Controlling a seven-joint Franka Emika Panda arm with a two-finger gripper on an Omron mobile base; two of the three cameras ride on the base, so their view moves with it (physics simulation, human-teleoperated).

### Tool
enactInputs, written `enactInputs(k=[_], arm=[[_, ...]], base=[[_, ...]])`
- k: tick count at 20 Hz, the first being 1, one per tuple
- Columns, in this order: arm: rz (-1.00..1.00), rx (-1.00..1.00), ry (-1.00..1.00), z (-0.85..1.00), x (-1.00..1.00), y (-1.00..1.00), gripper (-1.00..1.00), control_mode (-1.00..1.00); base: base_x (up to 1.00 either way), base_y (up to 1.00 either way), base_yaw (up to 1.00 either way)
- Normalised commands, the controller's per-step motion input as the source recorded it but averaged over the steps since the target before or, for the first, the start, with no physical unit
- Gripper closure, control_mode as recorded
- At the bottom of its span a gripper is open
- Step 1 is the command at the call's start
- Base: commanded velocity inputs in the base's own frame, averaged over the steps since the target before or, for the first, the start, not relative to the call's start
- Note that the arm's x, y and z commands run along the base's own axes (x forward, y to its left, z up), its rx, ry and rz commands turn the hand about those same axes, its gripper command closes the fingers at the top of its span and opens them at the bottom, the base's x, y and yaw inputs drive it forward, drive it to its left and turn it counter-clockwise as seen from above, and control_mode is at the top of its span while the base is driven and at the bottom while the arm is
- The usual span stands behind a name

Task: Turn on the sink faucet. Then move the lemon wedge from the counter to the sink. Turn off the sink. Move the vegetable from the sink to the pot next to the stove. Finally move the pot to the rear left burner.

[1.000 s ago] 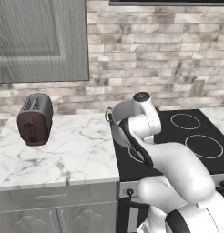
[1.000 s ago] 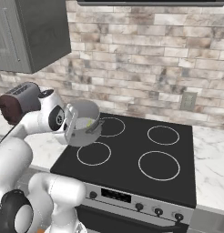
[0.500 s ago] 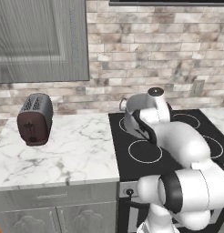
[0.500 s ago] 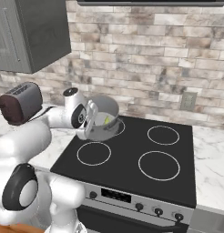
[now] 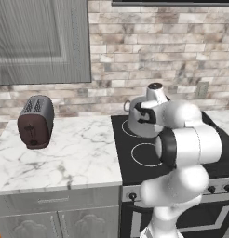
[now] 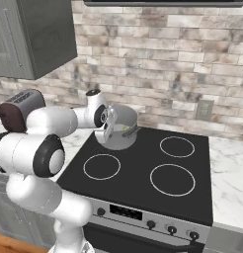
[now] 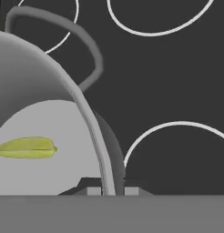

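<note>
Hand view: lemon wedge (image 7: 26, 148) inside pot (image 7: 50, 136); right base view shows it too

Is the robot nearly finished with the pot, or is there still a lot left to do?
Nearly finished. The lemon wedge already lies inside the pot, so the sink steps look done. In hand: the gripper is clamped on the pot's rim, with the pot over the stove at the rear left burner. Left: let go once it sits on that ring.
</note>
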Motion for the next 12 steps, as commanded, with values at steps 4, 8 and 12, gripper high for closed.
enactInputs(k=[4, 8, 12], arm=[[0.01, 0.00, 0.03, -0.34, 0.65, -0.01, 1.00, -1.00], [0.04, 0.00, 0.00, -0.42, 0.44, -0.02, 1.00, -1.00], [0.05, 0.00, 0.00, -0.41, 0.31, 0.00, 1.00, -1.00]], base=[[0.00, 0.00, 0.00], [0.00, 0.00, 0.00], [0.00, 0.00, 0.00]])
